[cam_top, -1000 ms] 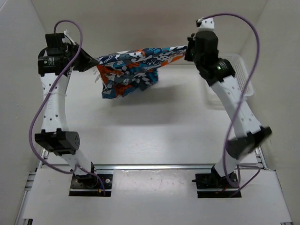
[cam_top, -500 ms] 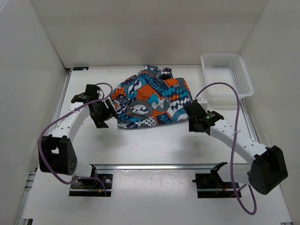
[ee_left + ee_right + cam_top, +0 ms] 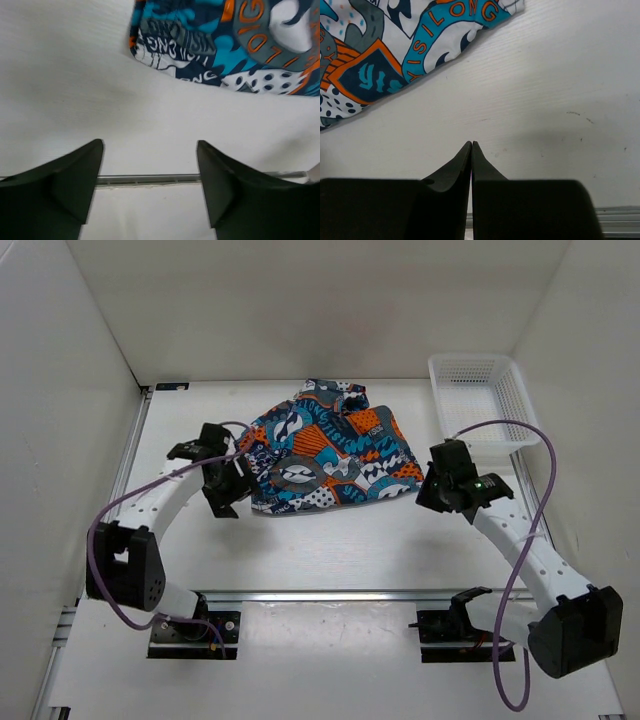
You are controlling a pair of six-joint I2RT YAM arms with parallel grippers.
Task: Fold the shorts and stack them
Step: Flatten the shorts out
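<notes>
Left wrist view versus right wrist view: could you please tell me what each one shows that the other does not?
Only the left wrist view shows the left tool open wide, with a corner of the shorts ahead of it. Only the right wrist view shows the right tool shut, gripping nothing, with a lettered edge of the cloth at upper left. Both show the shorts lying on the white table, with neither tool touching them.
</notes>
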